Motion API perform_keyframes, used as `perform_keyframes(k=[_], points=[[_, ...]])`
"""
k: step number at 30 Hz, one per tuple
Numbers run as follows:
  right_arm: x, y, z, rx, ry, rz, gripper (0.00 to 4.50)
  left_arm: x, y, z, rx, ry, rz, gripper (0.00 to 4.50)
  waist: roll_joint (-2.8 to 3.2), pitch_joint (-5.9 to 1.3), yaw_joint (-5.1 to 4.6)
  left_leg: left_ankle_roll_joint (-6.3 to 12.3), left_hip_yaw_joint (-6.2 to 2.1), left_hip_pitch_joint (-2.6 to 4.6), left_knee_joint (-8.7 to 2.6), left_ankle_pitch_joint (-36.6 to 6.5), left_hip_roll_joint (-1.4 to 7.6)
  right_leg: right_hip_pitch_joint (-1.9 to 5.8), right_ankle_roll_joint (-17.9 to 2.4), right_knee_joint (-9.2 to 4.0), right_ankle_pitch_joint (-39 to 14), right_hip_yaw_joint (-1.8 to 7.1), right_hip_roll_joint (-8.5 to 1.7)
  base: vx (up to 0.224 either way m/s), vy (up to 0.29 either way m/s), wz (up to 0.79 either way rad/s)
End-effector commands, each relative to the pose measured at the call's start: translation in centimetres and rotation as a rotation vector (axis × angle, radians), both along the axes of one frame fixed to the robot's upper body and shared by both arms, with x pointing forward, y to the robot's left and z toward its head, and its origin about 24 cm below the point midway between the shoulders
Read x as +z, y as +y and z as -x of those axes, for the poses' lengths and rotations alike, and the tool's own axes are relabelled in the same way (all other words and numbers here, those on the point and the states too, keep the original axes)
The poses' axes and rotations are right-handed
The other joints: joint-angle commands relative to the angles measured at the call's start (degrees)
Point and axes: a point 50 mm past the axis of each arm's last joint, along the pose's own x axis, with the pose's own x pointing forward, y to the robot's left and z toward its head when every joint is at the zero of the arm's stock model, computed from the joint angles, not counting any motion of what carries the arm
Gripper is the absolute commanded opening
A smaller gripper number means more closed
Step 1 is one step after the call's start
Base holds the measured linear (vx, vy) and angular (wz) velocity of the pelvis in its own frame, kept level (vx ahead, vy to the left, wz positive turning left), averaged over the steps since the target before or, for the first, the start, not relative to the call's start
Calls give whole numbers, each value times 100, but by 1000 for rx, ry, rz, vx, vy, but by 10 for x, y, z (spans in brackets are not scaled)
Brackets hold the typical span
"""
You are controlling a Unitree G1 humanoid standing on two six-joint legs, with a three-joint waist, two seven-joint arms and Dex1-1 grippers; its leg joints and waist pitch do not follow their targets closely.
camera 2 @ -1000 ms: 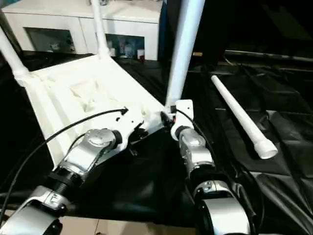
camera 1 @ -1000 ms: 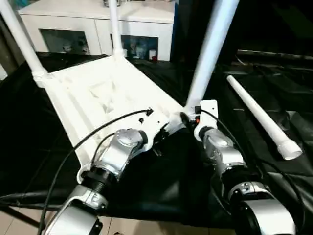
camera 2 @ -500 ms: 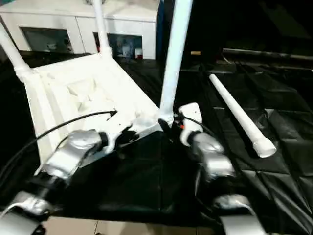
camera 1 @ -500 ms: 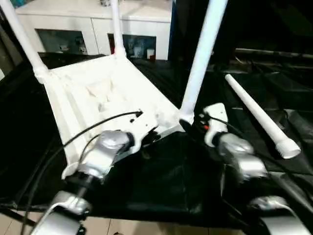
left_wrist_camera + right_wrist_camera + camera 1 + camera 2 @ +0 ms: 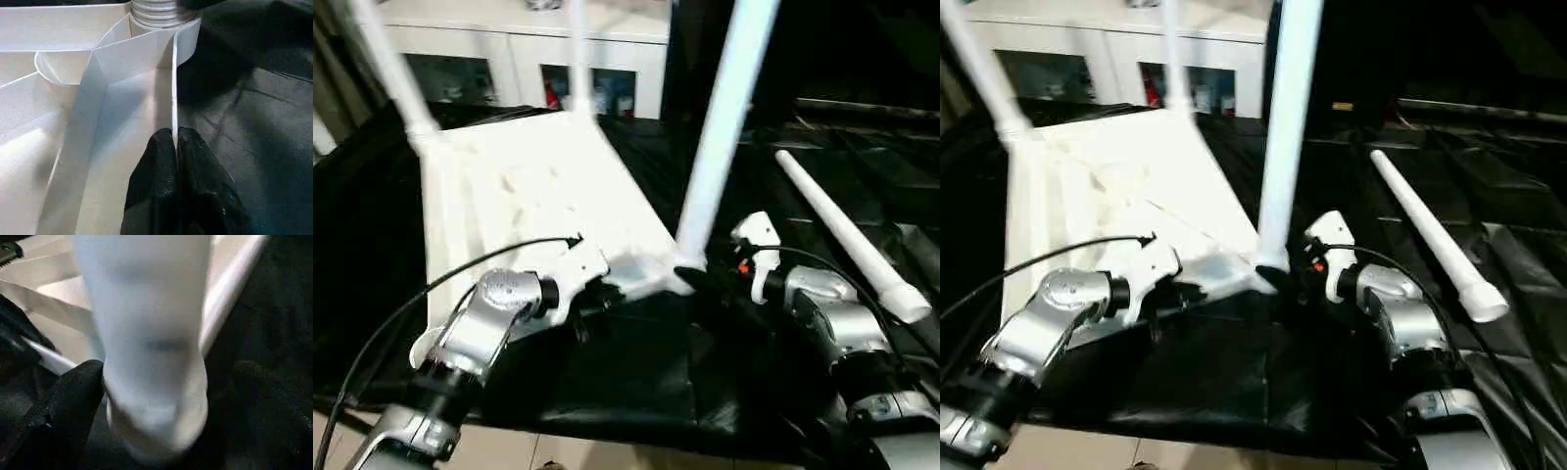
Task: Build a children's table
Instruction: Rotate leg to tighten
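**A:** How do the jaws of the left gripper (image 5: 176, 147) stand?

**B:** Together, pinched on the thin side wall of the upturned tabletop (image 5: 533, 191), just short of its near right corner socket (image 5: 161, 12). The two black fingers (image 5: 156, 166) press on either face of that white rim.

**A:** And the right gripper (image 5: 146, 396)?

**B:** Its jaws are wide apart, set around the foot of the near leg (image 5: 720, 127), which stands upright in that same corner socket. One black finger (image 5: 63, 406) lies against the leg's side; whether the other touches, I cannot tell.

**A:** Where does the table lie?

**B:** Upside down on the black sheet (image 5: 636, 372), ribs upward, left of centre. Two more legs (image 5: 391, 69) rise from its far corners.

**A:** The fourth leg?

**B:** It lies loose (image 5: 847, 235) on the sheet to the right, well apart from the tabletop. A white cabinet (image 5: 524, 54) stands beyond.
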Motion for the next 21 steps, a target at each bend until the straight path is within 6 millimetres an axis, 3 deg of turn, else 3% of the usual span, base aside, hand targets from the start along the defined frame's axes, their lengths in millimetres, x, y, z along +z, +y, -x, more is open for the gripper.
perform_keyframes(k=[1,4,21], points=[[5,0,-4,8,-22,28,446,17,-18,3,-101,-55,84,0,-51,-380,-12,415,-120,99,-363,-682,345,289,-1453,-412,-597,310,-438,0,0,0],[6,1,-6,16,-22,26,446,17,-17,4,-104,-54,83,0,-67,-383,-7,381,-127,80,-367,-653,340,303,-1415,-396,-597,306,-435,0,0,0],[-1,2,0,93,13,44,284,16,-14,5,-104,-46,72,0,-57,-401,-9,464,-127,70,-343,-529,331,313,-1441,-370,-381,299,-425,0,0,0]])
